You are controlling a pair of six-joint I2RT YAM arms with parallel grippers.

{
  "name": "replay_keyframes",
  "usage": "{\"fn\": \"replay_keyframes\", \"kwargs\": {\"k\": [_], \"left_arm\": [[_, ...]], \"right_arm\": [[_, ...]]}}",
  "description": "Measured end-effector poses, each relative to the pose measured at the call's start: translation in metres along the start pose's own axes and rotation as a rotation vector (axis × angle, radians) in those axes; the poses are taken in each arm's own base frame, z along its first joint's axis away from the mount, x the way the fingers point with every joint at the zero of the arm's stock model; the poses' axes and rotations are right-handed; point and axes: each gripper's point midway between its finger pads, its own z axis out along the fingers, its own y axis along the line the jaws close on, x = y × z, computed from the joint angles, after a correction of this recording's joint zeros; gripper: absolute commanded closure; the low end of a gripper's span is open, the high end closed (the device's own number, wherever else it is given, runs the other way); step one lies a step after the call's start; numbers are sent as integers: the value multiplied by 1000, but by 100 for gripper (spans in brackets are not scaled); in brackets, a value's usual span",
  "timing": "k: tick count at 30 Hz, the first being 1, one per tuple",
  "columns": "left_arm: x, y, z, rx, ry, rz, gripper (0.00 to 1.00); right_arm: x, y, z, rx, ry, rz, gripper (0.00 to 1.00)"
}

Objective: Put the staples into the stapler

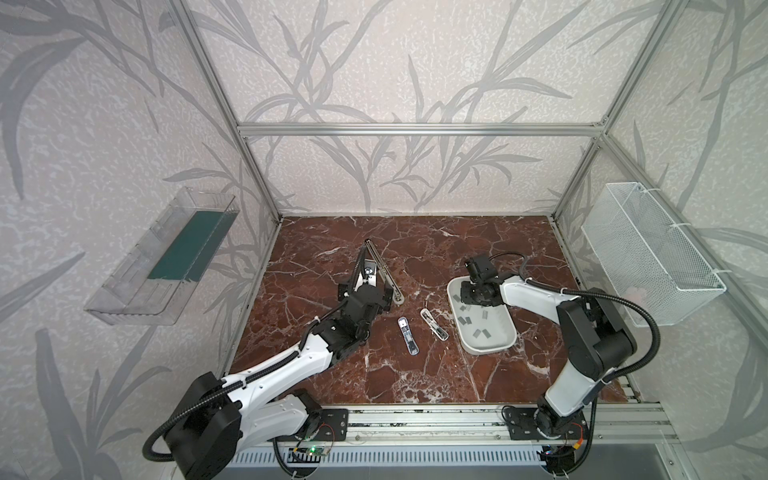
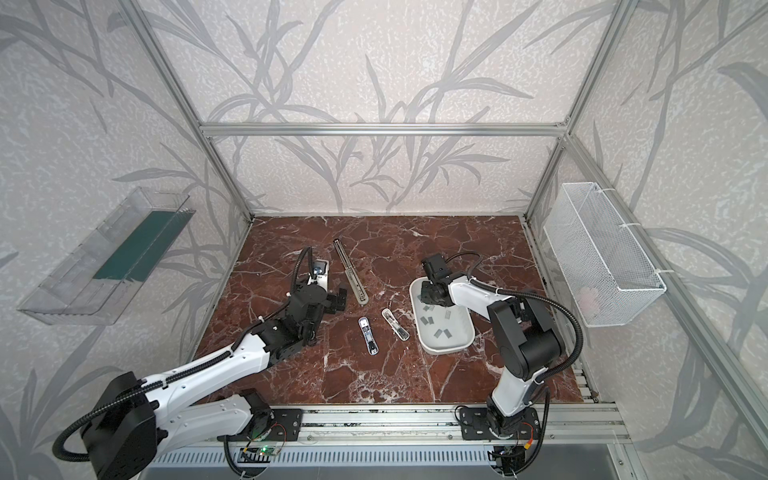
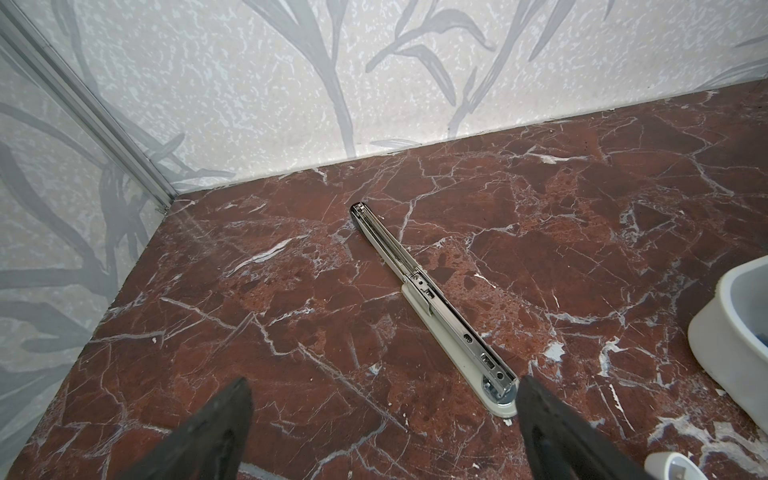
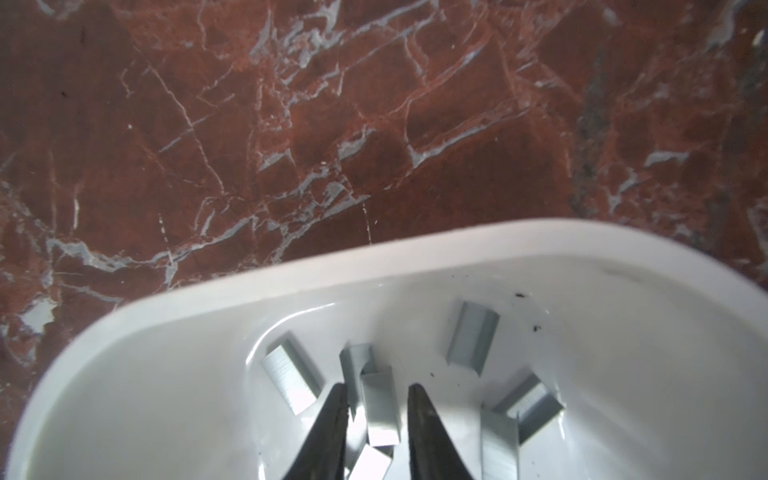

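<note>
Left jaws: spread as wide as they go, nothing held, black fingertips (image 3: 232, 415) well above bare counter (image 3: 291, 332). Just beside one fingertip, inside the gap as seen in the wrist view: the near end of the stapler (image 3: 432, 307). Folded out flat into one long line, with the silver channel facing up on a pale base. Stretching from that fingertip away ahead of the left jaws toward the back wall. Not touching the fingertip, which is well above it. Same long line seen in both top views (image 1: 384, 270) (image 2: 350, 270), close alongside the left wrist.

Right jaws: pointed down into a white tray (image 4: 374, 266), narrowed to a slim gap. Between the fingertips (image 4: 336, 415): one strip (image 4: 380, 409), with slivers of space showing on either side at the tips. True grip or mere straddle: cannot tell.

Loose on the tray floor around the right jaws: the rest of the staples (image 4: 473, 336), short grey strips at mixed angles. One just outside a fingertip, another just outside the opposite one, one farther ahead near the tray's curved end wall. More scattered behind the right jaws toward the tray's other end, visible in both top views. All strips in sight inside the tray (image 1: 492, 351), well apart from the stapler and from the left jaws.

Between the two pairs of jaws, well apart from both, flat on open counter: two small staplers (image 1: 407, 336) (image 1: 434, 325), near each other, not touching.
</note>
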Motion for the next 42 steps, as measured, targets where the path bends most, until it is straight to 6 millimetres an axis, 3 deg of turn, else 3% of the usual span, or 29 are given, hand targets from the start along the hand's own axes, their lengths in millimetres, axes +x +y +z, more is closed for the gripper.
{"fn": "replay_keyframes", "kwargs": {"k": [25,31,36,42], "left_arm": [[-6,2,-3,1,-18,-8,1],[-6,2,-3,3,-18,-8,1],[-6,2,-3,4,-19,-10,1],[-13,4,-8,7,-40,-25,1]], "right_arm": [[2,-3,13,38,32,-24,76],[2,-3,14,38,33,-22,84],[2,-2,13,31,36,-20,73],[6,-3,11,37,48,-22,74]]}}
